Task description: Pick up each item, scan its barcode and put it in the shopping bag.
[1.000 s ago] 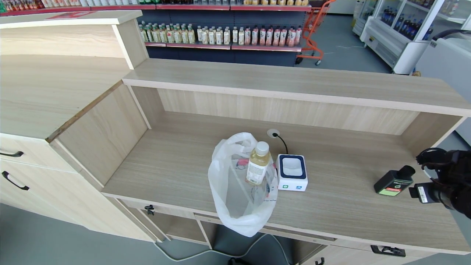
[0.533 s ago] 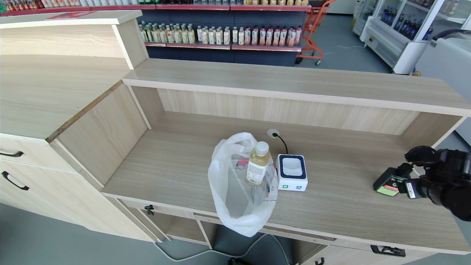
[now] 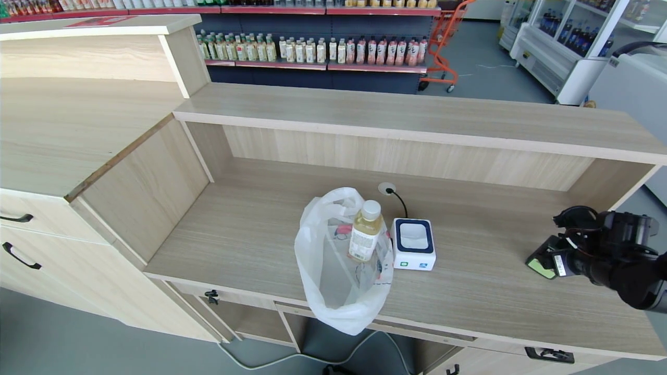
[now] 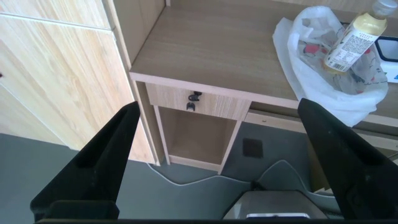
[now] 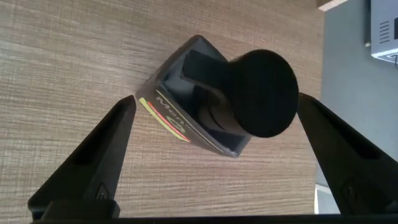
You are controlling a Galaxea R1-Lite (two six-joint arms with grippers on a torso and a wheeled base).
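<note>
At the far left, a light wooden cabinet [image 3: 57, 219] with dark drawer handles stands beside the tabletop [image 3: 250, 234]. The left gripper [image 4: 219, 104] hangs above and in front of the tabletop's edge, facing a small locked drawer [image 4: 180, 98]. Its fingers are spread wide and hold nothing. Near the middle of the tabletop sits the white plastic shopping bag [image 3: 323, 271], its mouth open and its lower part drooping over the front edge. A pale juice bottle [image 3: 365, 234] with a white cap stands inside it, leaning slightly. Just beside the bag on the right lies the white barcode scanner [image 3: 413, 244] with a dark-framed window facing up. Its black cable [image 3: 400, 199] runs back to a grommet in the tabletop. Well apart from these, near the tabletop's right end, is a small dark bottle [image 3: 539, 256] with a green and red label and a round black cap [image 5: 264, 102]. It seems to stand on its base, with its long axis running up toward the wrist camera and the cap uppermost. The right gripper [image 5: 216, 101] is directly over it, partly hiding it in the head view. Its fingers are spread to either side of the bottle, and no contact is visible. Nothing else stands near this bottle.
</note>
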